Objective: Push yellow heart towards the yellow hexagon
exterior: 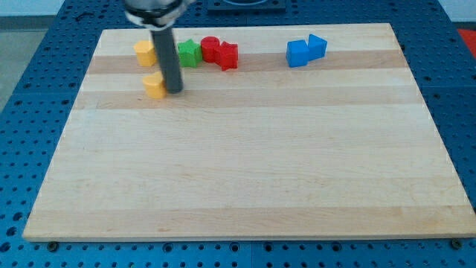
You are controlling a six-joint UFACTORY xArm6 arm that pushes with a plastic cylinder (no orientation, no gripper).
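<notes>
Slippage is the main risk — my tip [175, 91] touches the yellow heart [155, 85] on its right side, while the yellow hexagon [145, 53] sits just beyond it, farther back and slightly left. A push from this side would likely send the heart left along the board [245, 164] rather than back toward the hexagon, or spin it off the rod. A careless swing could also clip the green block [191, 53] behind. The rod stands upright — a bare tip with nothing to open or close.
</notes>
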